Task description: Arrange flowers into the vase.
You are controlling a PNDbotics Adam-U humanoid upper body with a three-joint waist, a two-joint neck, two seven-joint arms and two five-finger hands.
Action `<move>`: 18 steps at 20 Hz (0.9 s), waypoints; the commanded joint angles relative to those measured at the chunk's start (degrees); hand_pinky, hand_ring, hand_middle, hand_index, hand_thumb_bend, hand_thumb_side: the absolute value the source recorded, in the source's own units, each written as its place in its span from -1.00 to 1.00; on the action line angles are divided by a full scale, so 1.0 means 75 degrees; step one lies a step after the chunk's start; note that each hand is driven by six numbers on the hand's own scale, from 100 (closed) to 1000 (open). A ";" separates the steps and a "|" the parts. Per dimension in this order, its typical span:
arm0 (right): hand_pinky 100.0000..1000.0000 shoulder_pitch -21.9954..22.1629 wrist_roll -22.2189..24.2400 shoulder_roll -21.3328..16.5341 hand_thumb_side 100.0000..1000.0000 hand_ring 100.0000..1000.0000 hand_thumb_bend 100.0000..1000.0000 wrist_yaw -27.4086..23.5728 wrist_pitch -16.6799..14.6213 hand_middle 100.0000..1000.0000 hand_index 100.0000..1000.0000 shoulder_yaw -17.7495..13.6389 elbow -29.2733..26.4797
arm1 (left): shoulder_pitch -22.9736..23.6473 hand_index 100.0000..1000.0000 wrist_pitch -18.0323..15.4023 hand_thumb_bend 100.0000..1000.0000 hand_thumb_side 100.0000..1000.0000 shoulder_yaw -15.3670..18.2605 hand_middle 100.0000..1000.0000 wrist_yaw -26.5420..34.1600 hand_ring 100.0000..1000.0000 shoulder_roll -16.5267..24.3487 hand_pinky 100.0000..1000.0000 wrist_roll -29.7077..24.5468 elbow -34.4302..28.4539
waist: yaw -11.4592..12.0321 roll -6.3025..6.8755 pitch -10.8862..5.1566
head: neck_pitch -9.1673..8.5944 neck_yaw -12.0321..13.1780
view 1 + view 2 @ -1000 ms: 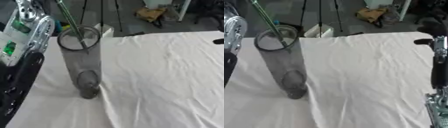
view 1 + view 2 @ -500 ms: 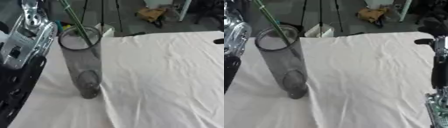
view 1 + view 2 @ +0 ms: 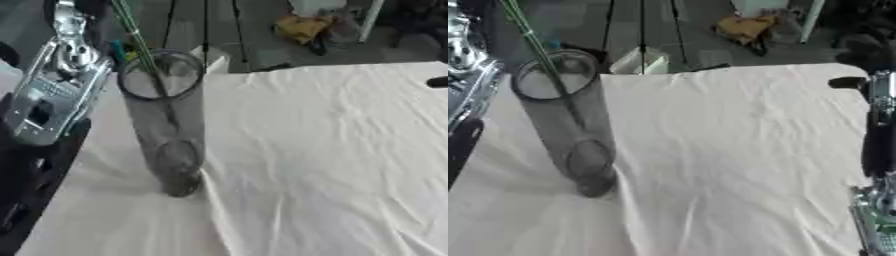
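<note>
Fingers: neither hand's fingers show clearly; on the left only a silver and black forearm and wrist (image 3: 52, 100) rise along the 9 o'clock edge, so whether that hand is open or closed cannot be told; a dark tip (image 3: 848, 82) at about 2 o'clock atop the right arm is too little to judge from.
Right arm: a black and silver limb (image 3: 877, 150) runs up the 3 o'clock edge of the right eye view, well apart from the vase.
Vase: a tall, clear grey glass cylinder (image 3: 166, 130) stands upright on the cloth at about 9 o'clock from the frame's middle, its round mouth toward 11 o'clock and its base toward 8 o'clock.
Flower stem: a thin green stem (image 3: 140, 47) leans into the vase mouth, slanting up toward 11 o'clock and out of the top edge; its lower end is inside the glass; no bloom is in view.
Left arm and vase: just beside each other; contact cannot be told.
Table: covered by a wrinkled white cloth (image 3: 324, 160) that fills the frame from 12 to 6 o'clock.
Background: a yellow object (image 3: 302, 27) lies on the floor near 12 o'clock, beyond the table edge.
</note>
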 commanded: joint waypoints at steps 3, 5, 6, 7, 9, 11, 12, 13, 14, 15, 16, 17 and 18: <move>0.09 -0.0060 -0.0031 -0.0098 1.00 0.48 -1.00 -0.0026 0.0001 0.16 0.48 -0.0076 -0.0146 | -0.0042 -0.50 0.0083 -1.00 0.81 -0.0019 -0.62 -0.0821 -0.68 0.0317 -1.00 -0.0455 -0.0036 | 0.0026 -0.0077 -0.0121 | 0.0049 -0.0040; 0.09 -0.0056 -0.0032 -0.0097 1.00 0.48 -1.00 -0.0025 0.0001 0.16 0.48 -0.0078 -0.0146 | -0.0007 -0.44 0.0165 -1.00 0.81 -0.0006 -0.52 -0.0961 -0.58 0.0352 -1.00 -0.0612 -0.0026 | 0.0041 -0.0084 -0.0124 | 0.0052 -0.0049; 0.09 -0.0053 -0.0031 -0.0095 1.00 0.48 -1.00 -0.0025 0.0002 0.16 0.48 -0.0078 -0.0146 | 0.0007 -0.42 0.0203 -1.00 0.81 -0.0003 -0.49 -0.1023 -0.55 0.0368 -1.00 -0.0687 -0.0026 | 0.0048 -0.0087 -0.0125 | 0.0054 -0.0053; 0.09 -0.0050 -0.0031 -0.0094 1.00 0.48 -1.00 -0.0025 0.0003 0.16 0.48 -0.0081 -0.0146 | 0.0026 -0.39 0.0242 -1.00 0.81 -0.0002 -0.42 -0.1088 -0.48 0.0388 -1.00 -0.0761 -0.0029 | 0.0055 -0.0090 -0.0125 | 0.0057 -0.0054; 0.09 -0.0046 -0.0035 -0.0093 1.00 0.48 -1.00 -0.0025 0.0008 0.16 0.48 -0.0086 -0.0146 | 0.0065 -0.34 0.0297 -1.00 0.83 -0.0006 -0.34 -0.1218 -0.40 0.0426 -1.00 -0.0907 -0.0039 | 0.0066 -0.0094 -0.0127 | 0.0063 -0.0060; 0.09 -0.0048 -0.0035 -0.0093 1.00 0.47 -1.00 -0.0026 0.0008 0.16 0.48 -0.0086 -0.0146 | 0.0097 -0.29 0.0323 -1.00 0.80 -0.0018 -0.29 -0.1412 -0.35 0.0471 -0.94 -0.1069 -0.0043 | 0.0074 -0.0099 -0.0131 | 0.0069 -0.0066; 0.10 -0.0048 -0.0033 -0.0092 1.00 0.47 -1.00 -0.0026 0.0007 0.16 0.48 -0.0084 -0.0146 | 0.0110 -0.29 0.0329 -1.00 0.79 -0.0020 -0.28 -0.1556 -0.34 0.0492 -0.94 -0.1147 -0.0046 | 0.0076 -0.0102 -0.0133 | 0.0070 -0.0068; 0.10 -0.0047 -0.0032 -0.0092 1.00 0.47 -1.00 -0.0026 0.0007 0.16 0.48 -0.0085 -0.0146 | 0.0123 -0.26 0.0339 -1.00 0.76 -0.0022 -0.24 -0.1705 -0.31 0.0514 -0.90 -0.1229 -0.0047 | 0.0078 -0.0103 -0.0135 | 0.0070 -0.0072; 0.10 -0.0045 -0.0034 -0.0093 1.00 0.47 -1.00 -0.0026 0.0008 0.16 0.48 -0.0087 -0.0146 | 0.0136 -0.25 0.0355 -1.00 0.75 -0.0024 -0.23 -0.1860 -0.29 0.0540 -0.88 -0.1315 -0.0049 | 0.0079 -0.0104 -0.0137 | 0.0070 -0.0075; 0.10 -0.0043 -0.0035 -0.0094 1.00 0.47 -1.00 -0.0026 0.0009 0.16 0.48 -0.0090 -0.0146 | 0.0150 -0.24 0.0376 -1.00 0.74 -0.0028 -0.20 -0.2024 -0.26 0.0573 -0.84 -0.1412 -0.0052 | 0.0081 -0.0105 -0.0138 | 0.0070 -0.0077; 0.10 -0.0041 -0.0036 -0.0094 1.00 0.47 -1.00 -0.0026 0.0009 0.16 0.48 -0.0091 -0.0146 | 0.0162 -0.22 0.0400 -1.00 0.74 -0.0029 -0.19 -0.2179 -0.24 0.0599 -0.82 -0.1515 -0.0058 | 0.0083 -0.0106 -0.0140 | 0.0071 -0.0079; 0.10 -0.0038 -0.0036 -0.0096 1.00 0.47 -1.00 -0.0025 0.0009 0.16 0.48 -0.0092 -0.0146 | 0.0178 -0.20 0.0428 -1.00 0.74 -0.0038 -0.16 -0.2337 -0.20 0.0636 -0.78 -0.1645 -0.0061 | 0.0087 -0.0106 -0.0142 | 0.0073 -0.0085; 0.10 -0.0035 -0.0037 -0.0097 1.00 0.47 -1.00 -0.0025 0.0010 0.16 0.48 -0.0094 -0.0146 | 0.0195 -0.18 0.0459 -1.00 0.73 -0.0048 -0.14 -0.2497 -0.18 0.0674 -0.75 -0.1794 -0.0063 | 0.0092 -0.0106 -0.0145 | 0.0077 -0.0089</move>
